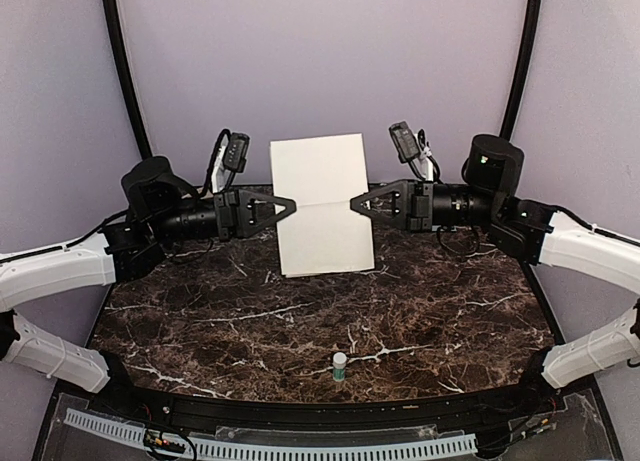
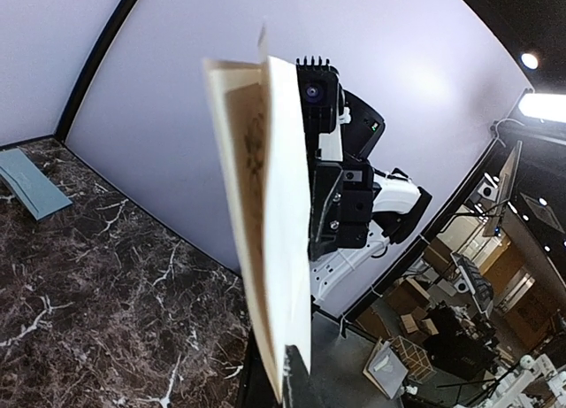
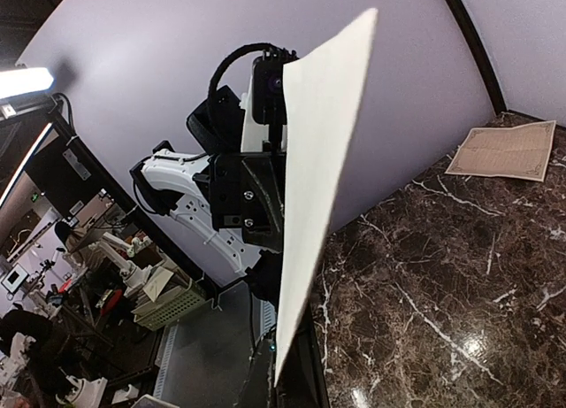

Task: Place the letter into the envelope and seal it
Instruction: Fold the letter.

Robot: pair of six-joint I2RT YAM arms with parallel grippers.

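Left tool (image 1: pixel 288 205) clenched on one side edge of the cream letter (image 1: pixel 322 211), right tool (image 1: pixel 357 205) clenched on the other, sheet upright over the worktop (image 1: pixel 300 331); its faint print is too blurred to read. Pale teal envelope (image 2: pixel 31 185) lies flat by the wall, well apart; glue stick (image 1: pixel 340 366) stands near the front edge.

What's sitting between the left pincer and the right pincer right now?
The cream letter, with the left pincer and right pincer each shut on a side edge; the top view shows it.
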